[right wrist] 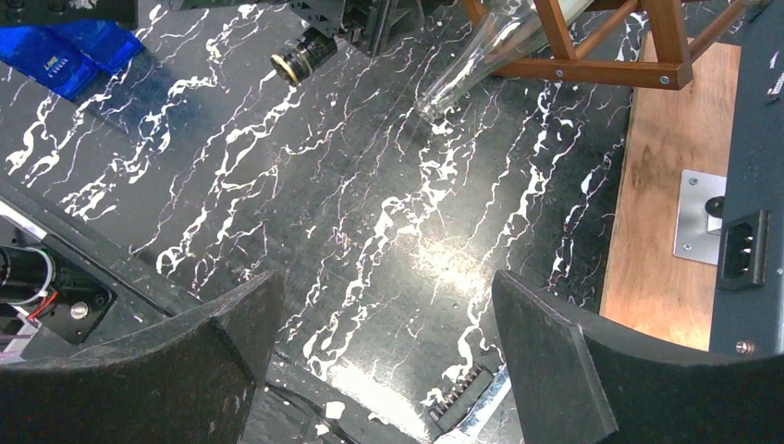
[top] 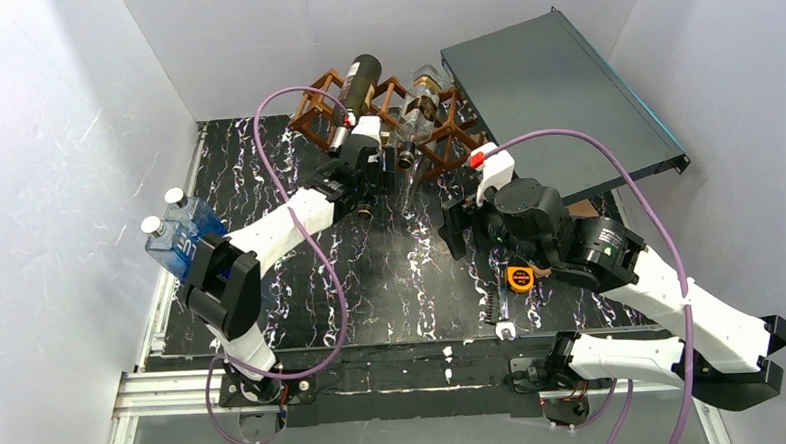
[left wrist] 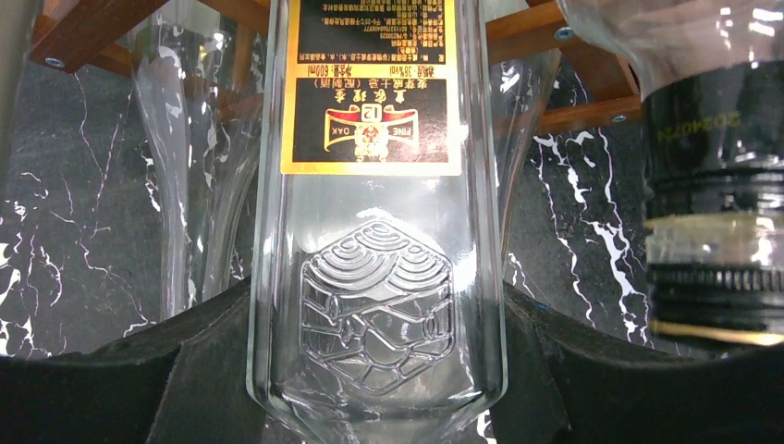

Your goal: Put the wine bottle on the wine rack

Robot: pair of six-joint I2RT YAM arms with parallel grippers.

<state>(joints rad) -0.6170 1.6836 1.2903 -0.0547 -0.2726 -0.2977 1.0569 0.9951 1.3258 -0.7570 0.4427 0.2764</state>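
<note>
Between the pads (left wrist: 120,388) of the left claw (left wrist: 374,324) I see the bottle (left wrist: 377,231): clear glass, flat-sided, with a black-and-gold label and an embossed hexagon near the pads.

Left claw: clenched on the bottle, 1 pad against each side.

Bottle position: its far end runs up between 2 bars of the rack (top: 314,103) at the back of the table (top: 411,271). I cannot tell how deep it sits.

In the left wrist view, a black cap (left wrist: 712,240) on another bottle sits just right of it, and a glass neck (left wrist: 185,203) just left.

Right claw (right wrist: 384,342): released, nothing between its pads, above the table, well apart from the rack.

Just right of the rack: 1 grey panel (top: 563,84).
</note>
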